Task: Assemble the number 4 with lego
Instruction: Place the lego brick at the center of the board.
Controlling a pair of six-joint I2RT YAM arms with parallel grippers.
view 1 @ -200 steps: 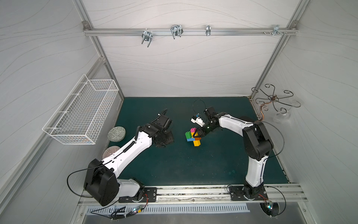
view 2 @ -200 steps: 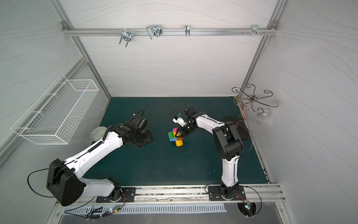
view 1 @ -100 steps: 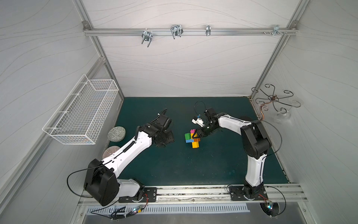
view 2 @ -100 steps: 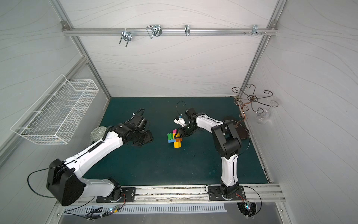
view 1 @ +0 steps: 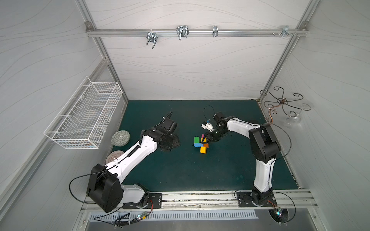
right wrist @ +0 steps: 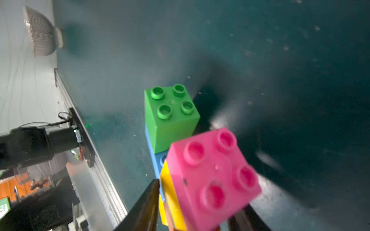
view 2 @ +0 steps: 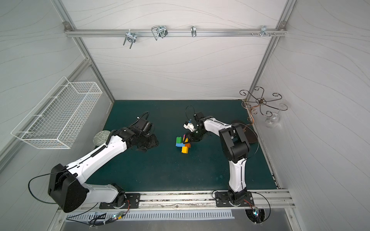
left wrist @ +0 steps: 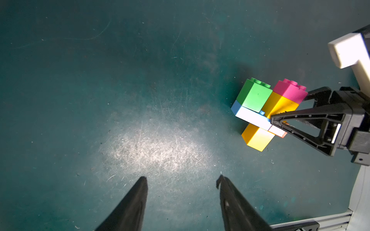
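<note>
The number 4 point(view 1: 200, 142) point(view 2: 183, 144) lies on the green mat as one joined lego figure. Its green brick point(left wrist: 254, 96) sits on the blue crossbar point(left wrist: 250, 116). The stem runs from the pink brick point(left wrist: 290, 90) through yellow and orange to a yellow end brick point(left wrist: 257, 138). My right gripper point(left wrist: 289, 107) point(right wrist: 200, 196) straddles the upper stem with its jaws apart, one finger lying against the yellow brick. My left gripper point(left wrist: 181, 178) point(view 1: 172, 143) is open and empty over bare mat, well to the left of the figure.
Two round patterned discs point(view 1: 120, 137) point(view 1: 114, 156) lie at the mat's left edge. A white wire basket point(view 1: 86, 116) hangs on the left wall. A curly metal stand point(view 1: 283, 103) and a glass point(view 1: 293, 120) occupy the back right corner.
My right gripper's jaws have spread apart around the stem. The figure has shifted slightly to the right on the mat. The left arm has barely moved.
</note>
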